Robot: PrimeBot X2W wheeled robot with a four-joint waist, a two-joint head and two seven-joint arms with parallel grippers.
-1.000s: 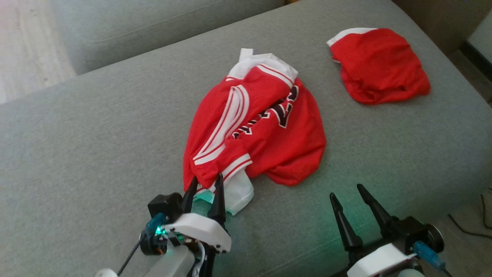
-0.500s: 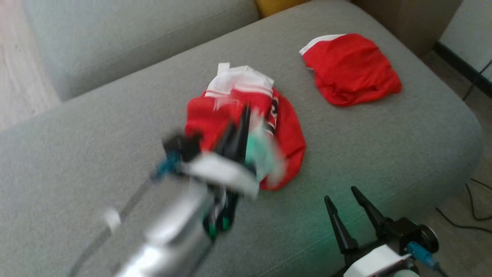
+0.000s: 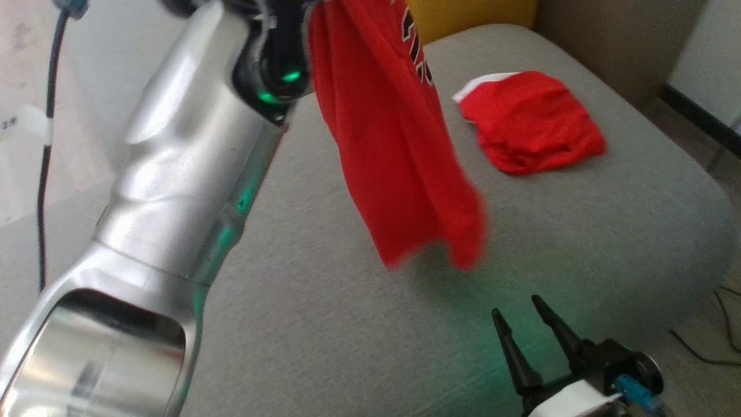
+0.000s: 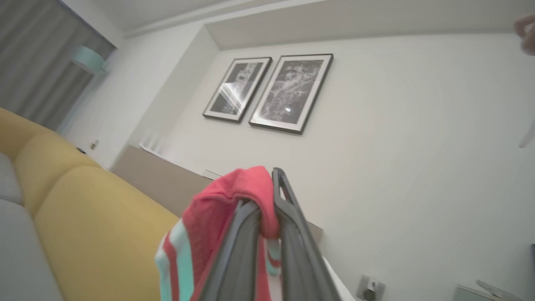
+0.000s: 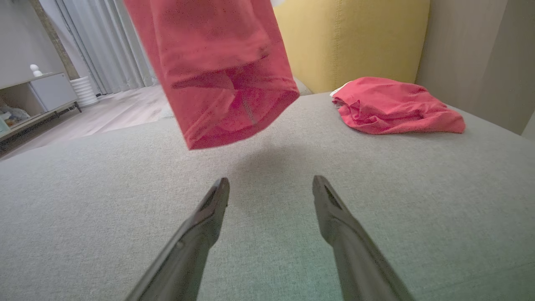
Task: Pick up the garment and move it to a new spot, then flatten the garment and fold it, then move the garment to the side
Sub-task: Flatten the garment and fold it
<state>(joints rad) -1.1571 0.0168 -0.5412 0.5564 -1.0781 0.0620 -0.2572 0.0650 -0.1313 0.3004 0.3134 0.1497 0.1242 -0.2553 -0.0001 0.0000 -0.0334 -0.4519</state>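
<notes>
The garment (image 3: 393, 145), a red jersey with white stripes and dark lettering, hangs in the air above the grey sofa cushion (image 3: 347, 324). My raised left arm (image 3: 185, 145) holds it up near the top edge of the head view. In the left wrist view my left gripper (image 4: 263, 196) is shut on a bunched edge of the garment (image 4: 225, 209). My right gripper (image 3: 515, 306) rests open and holds nothing low at the front right. Its fingertips (image 5: 223, 184) point toward the garment's dangling hem (image 5: 217, 62), which hangs just off the cushion.
A second, crumpled red garment (image 3: 529, 121) lies on the cushion at the back right, also in the right wrist view (image 5: 393, 108). A yellow cushion (image 3: 463, 14) stands behind. The sofa's right edge drops to a floor with cables (image 3: 726, 324).
My left gripper shut on the garment's near edge and rose fast, lifting it off the cushion. The head camera tilted up too. The right gripper stayed open and still.
</notes>
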